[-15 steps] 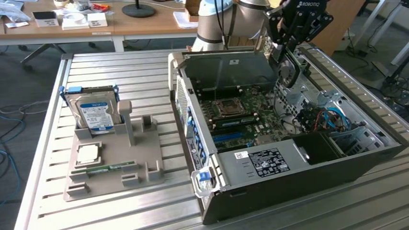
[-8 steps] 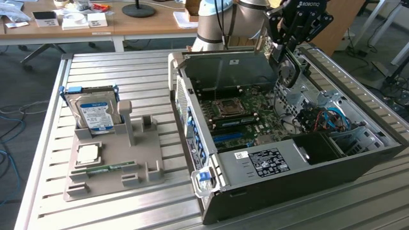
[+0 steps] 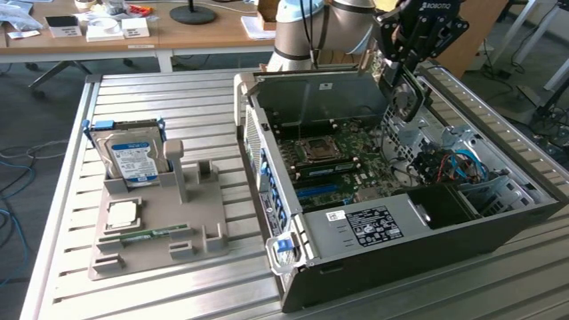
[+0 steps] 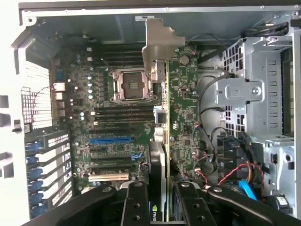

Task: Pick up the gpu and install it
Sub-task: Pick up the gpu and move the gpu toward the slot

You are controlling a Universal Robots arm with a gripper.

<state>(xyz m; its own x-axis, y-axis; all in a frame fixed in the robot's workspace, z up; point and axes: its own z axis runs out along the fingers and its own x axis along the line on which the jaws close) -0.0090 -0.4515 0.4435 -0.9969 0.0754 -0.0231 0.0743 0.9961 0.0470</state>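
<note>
Wrist view: gpu clamped edge-on over the open case

Wrist view has the gripper [image 4: 162, 190] with its two black fingers [image 4: 136, 202] closed on the gpu [image 4: 162, 141], one on each face of the card. The card is seen edge-on: a thin green board with a dark fan housing against one side and its silver end bracket [image 4: 157, 47] at the far end from the fingers. Beneath it lies the motherboard [image 4: 188, 108], with the bare processor socket [image 4: 129, 84] and a blue expansion slot [image 4: 110, 140] just beside the card's line. The card's long edge runs crosswise to the slots.

From the exterior view, the arm reaches down over the far end of the computer case [image 3: 400, 253], which lies on its side with the open face up. The card hangs from the fingers at the level of the case's upper rim, fan face showing; whether it touches anything inside cannot be told.

On the exterior view's left, well apart from the case, a grey holder [image 3: 156, 260] on the slatted metal table [image 3: 160, 93] carries a blue-labelled hard drive [image 3: 133, 157], a processor chip [image 3: 122, 212] and a memory stick [image 3: 146, 235].
</note>
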